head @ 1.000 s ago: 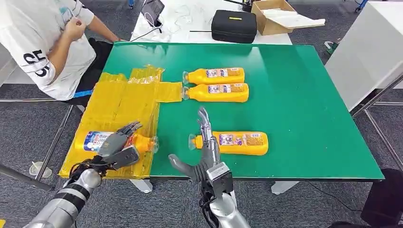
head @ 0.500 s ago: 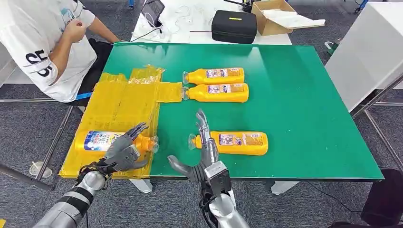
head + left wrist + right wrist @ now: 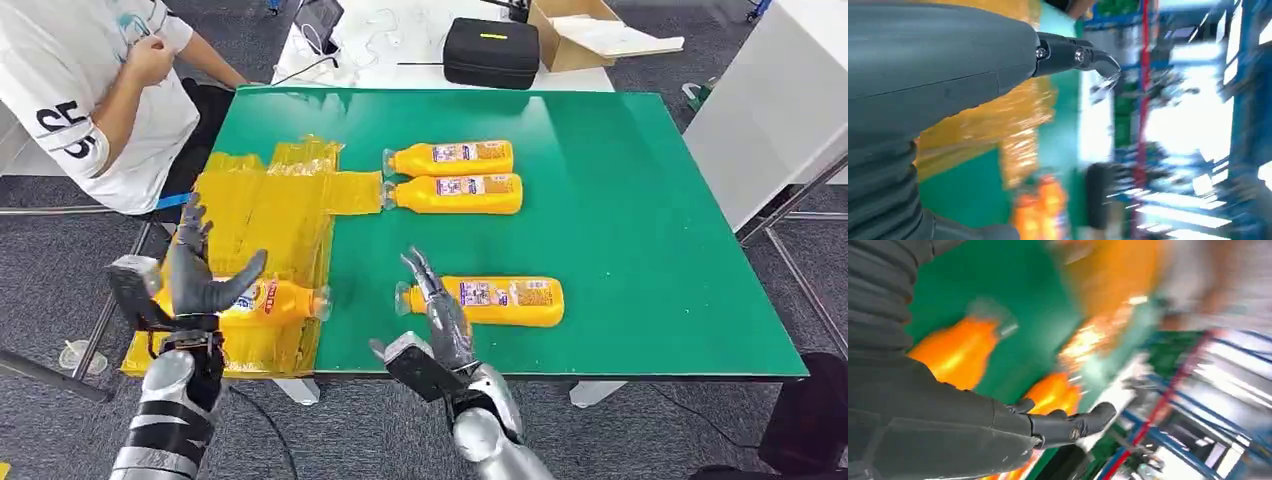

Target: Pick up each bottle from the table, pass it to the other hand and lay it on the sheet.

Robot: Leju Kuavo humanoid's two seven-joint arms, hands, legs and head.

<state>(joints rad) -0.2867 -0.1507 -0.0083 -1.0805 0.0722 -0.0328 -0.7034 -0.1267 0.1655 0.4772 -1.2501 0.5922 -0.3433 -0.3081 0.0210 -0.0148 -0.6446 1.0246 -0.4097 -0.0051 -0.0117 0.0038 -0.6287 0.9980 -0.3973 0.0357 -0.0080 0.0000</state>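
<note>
Orange plastic bottle with blue-white label (image 3: 262, 300) is lying on the crinkled yellow sheet (image 3: 262, 215); I am seeing left hand (image 3: 192, 275) hovering, fingers spread, empty. Right hand (image 3: 437, 312), fingers apart, is nearing another orange bottle (image 3: 487, 300) on the green table (image 3: 640, 220).

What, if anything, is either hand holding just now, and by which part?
Nothing is held. The left hand is raised with fingers spread above the bottle on the sheet, and the right hand is open beside the nearest bottle on the table.
</note>
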